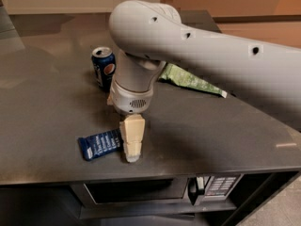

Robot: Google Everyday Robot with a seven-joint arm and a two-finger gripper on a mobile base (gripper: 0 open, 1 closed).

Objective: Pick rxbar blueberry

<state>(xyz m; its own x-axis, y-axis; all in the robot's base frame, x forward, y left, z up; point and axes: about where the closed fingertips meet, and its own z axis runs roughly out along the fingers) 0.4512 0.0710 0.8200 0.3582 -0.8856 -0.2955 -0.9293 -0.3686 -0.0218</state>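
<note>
The rxbar blueberry (99,145) is a small flat dark-blue wrapper with white text. It lies on the grey counter (47,102) near the front edge. My gripper (132,155) points down at a slight tilt with its cream fingertips at the counter, right at the bar's right end. The near finger covers that end of the bar. The large white arm (197,46) reaches in from the right above it.
A blue Pepsi can (104,68) stands upright behind the gripper, to the left. A green chip bag (190,80) lies behind the arm, partly hidden. A microwave (155,189) sits under the counter's front edge.
</note>
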